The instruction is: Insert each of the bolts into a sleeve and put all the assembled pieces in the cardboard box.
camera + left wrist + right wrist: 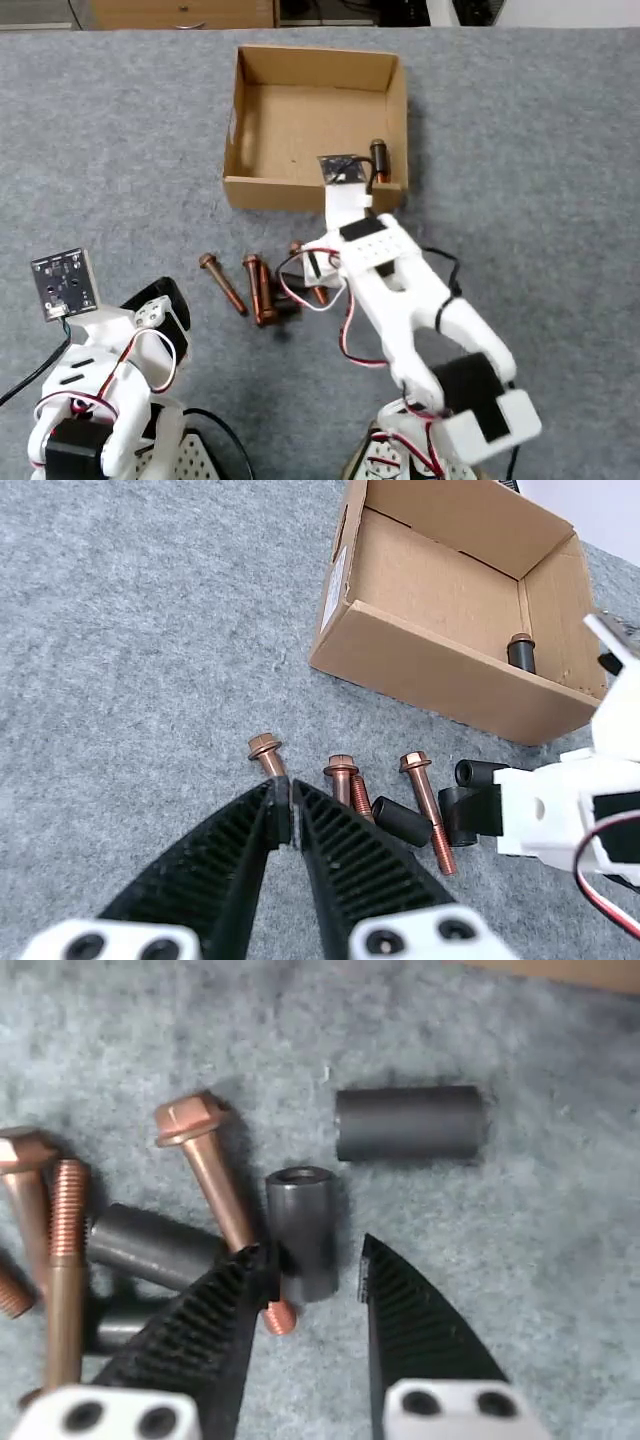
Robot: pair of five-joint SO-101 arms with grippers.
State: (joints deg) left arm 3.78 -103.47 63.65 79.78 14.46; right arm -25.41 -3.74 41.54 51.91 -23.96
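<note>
High view first: the cardboard box (pixel 300 193) sits open at the far side of the grey table (pixel 540 150). 1 assembled piece (pixel 379 160) is already inside, lying flat in the near corner on the right arm's side, copper head and black sleeve. Just in front of the box lies the loose pile: 4 copper bolts (pixel 253 288) on the table, with the right arm stretched out over them.

Right wrist view now. The right gripper (pixel 312 1252) is part open, its jaws straddling a black sleeve (pixel 300 1230) whose open end faces the camera. 1 finger (pixel 235 1280) sits right against the sleeve's side, while the other stands off with a clear gap, so nothing is clamped. A flanged bolt (pixel 205 1175) lies just beside that sleeve, its shaft running under the closer finger. A second sleeve (pixel 408 1122) lies crosswise just beyond, and a third sleeve (pixel 150 1245) lies on the far side of the flanged bolt.

Left wrist view: the left gripper (pixel 290 805) is closed tip to tip and has hold of nothing. The head of the outermost bolt (pixel 268 755) shows just past its tips. From above, the left arm sits back at the near edge, apart from the pile.
</note>
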